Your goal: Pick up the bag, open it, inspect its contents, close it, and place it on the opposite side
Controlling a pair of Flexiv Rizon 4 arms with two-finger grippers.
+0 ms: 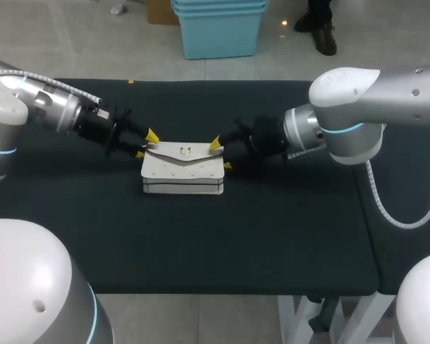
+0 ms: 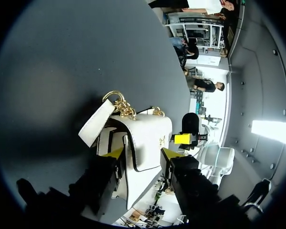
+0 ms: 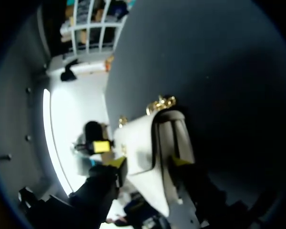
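White leather flap handbag (image 1: 183, 170), long axis arm-to-arm on black surface (image 1: 272, 236); left fingers (image 1: 152, 135) and right fingers (image 1: 215, 144) are open around opposite ends (both equally near).

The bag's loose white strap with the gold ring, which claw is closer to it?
Left. The left claw straddles the end of the white bag right beside the strap. The right claw is at the bag's opposite end.

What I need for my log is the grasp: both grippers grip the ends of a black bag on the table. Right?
No: the bag is white, not black, as the head view shows. The left gripper and right gripper do not yet grip its ends on the table.
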